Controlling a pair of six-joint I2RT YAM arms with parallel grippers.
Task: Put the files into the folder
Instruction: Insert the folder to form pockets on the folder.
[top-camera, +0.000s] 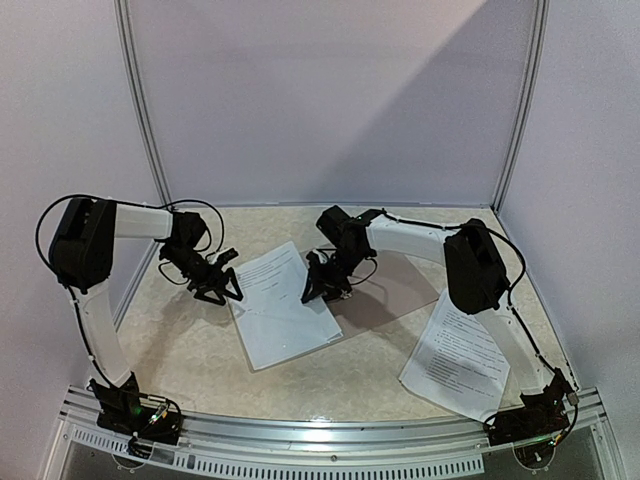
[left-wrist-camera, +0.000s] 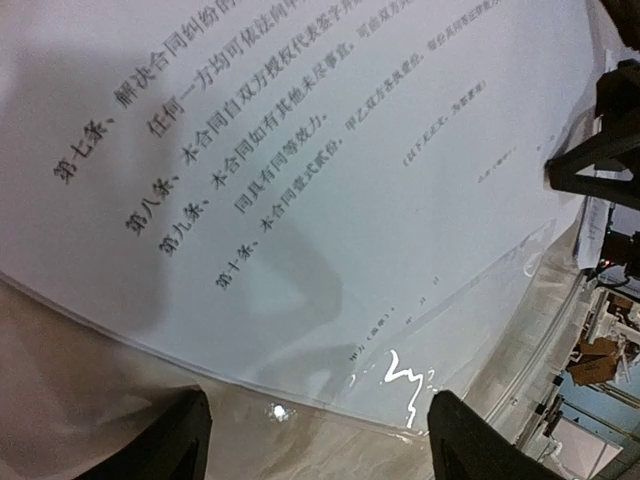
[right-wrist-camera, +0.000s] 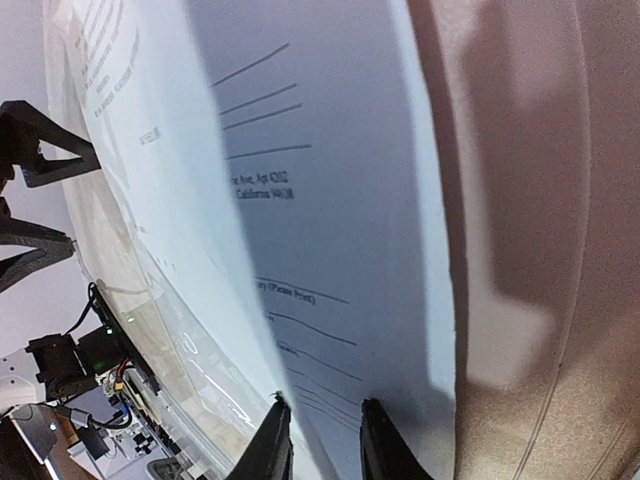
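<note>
Flat brownish-tan see-through plastic folder (top-camera: 395, 285) lies open at centre of beige surface (top-camera: 190, 350), reaching toward right edge. White printed paper stack (top-camera: 280, 315) lies mid-surface, its right edge against folder. Second white printed paper stack (top-camera: 458, 358) lies near right near corner, partly under right arm. Left pincer (top-camera: 232, 285) low at first stack's left edge, jaws spread wide, nothing between them. Right pincer (top-camera: 322, 292) low over first stack's right edge beside folder, jaws narrowly parted, no grip seen.
</note>
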